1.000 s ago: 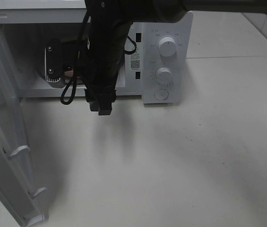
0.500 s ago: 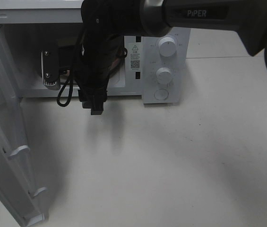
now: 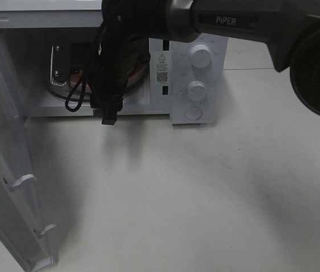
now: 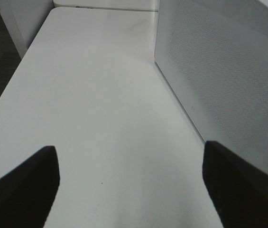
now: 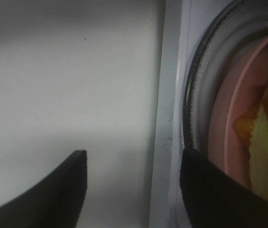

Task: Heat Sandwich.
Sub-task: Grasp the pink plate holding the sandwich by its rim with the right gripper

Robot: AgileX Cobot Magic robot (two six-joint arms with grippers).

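1. On the high camera I am looking at the microwave (image 3: pixel 196 68), with its door (image 3: pixel 7 158) hanging open on its left side. The right arm (image 3: pixel 123 51) is reaching across the front of the cavity and covering most of the inside. A slice of the pink plate (image 3: pixel 138 72) is showing inside the microwave, past the arm.
2. On the left wrist camera, the left gripper (image 4: pixel 129 190) is hovering over the bare table (image 4: pixel 91 95) beside the microwave's perforated outer wall. Its fingers are spread wide and gripping nothing.
3. On the right wrist camera, the right gripper (image 5: pixel 131 190) is sitting at the microwave's front sill (image 5: pixel 167 118), jaws well apart and empty. The sandwich (image 5: pixel 266 142) is lying on the pink plate, on the glass turntable (image 5: pixel 195 95) inside the microwave, just past one finger.
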